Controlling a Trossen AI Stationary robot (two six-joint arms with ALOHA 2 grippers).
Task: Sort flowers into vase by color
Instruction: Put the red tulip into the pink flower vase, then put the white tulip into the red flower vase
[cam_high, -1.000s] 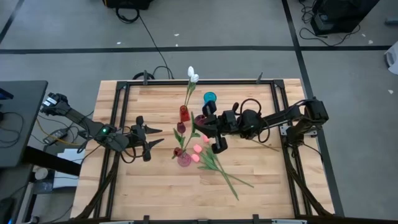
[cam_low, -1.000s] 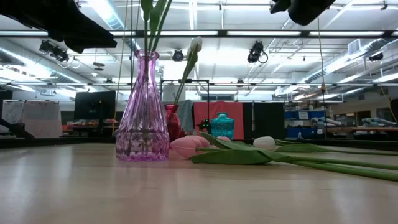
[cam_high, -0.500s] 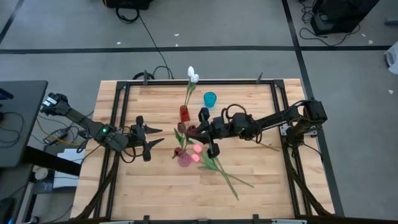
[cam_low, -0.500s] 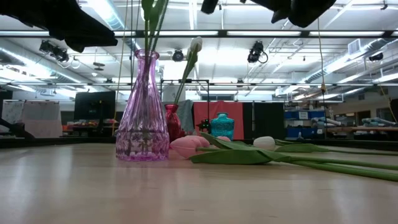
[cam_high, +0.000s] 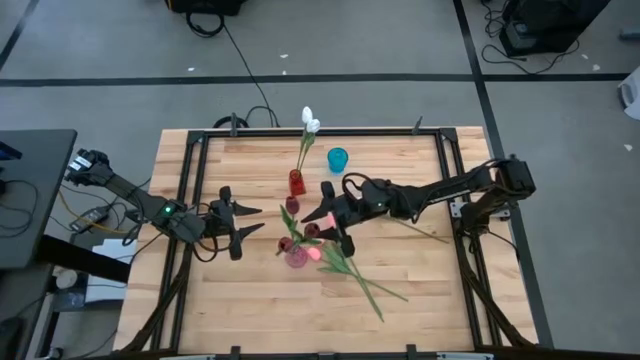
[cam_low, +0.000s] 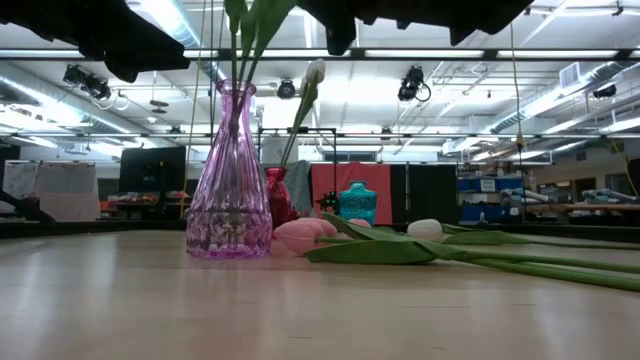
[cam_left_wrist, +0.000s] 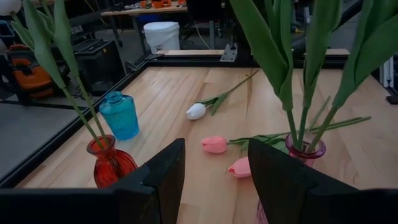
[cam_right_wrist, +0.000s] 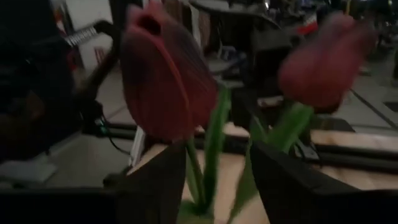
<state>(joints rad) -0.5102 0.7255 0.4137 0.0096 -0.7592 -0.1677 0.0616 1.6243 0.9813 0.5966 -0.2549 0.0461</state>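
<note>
A pink glass vase (cam_high: 297, 258) near the table's middle holds maroon tulips (cam_right_wrist: 165, 81) on long green stems; it also shows in the low view (cam_low: 230, 180). A red vase (cam_high: 297, 182) holds white tulips (cam_high: 310, 122). Pink tulips (cam_left_wrist: 214, 144) and a white tulip (cam_left_wrist: 196, 111) lie flat on the table. My right gripper (cam_high: 327, 217) is open, high beside the pink vase, with the maroon heads just in front of it and a stem (cam_right_wrist: 200, 180) between its fingers; I see no touch. My left gripper (cam_high: 253, 220) is open and empty, left of the vases.
A small teal vase (cam_high: 338, 158) stands behind the red one, toward the far edge. Green stems and leaves (cam_high: 365, 285) of the lying tulips stretch toward the near right. A black frame (cam_high: 190, 180) runs around the tabletop. Bare wood lies at the near left.
My right gripper has moved toward the table's left, up to the maroon tulips in the pink vase, opening. In the low view its arm has come in over the vase. My left gripper has kept still.
</note>
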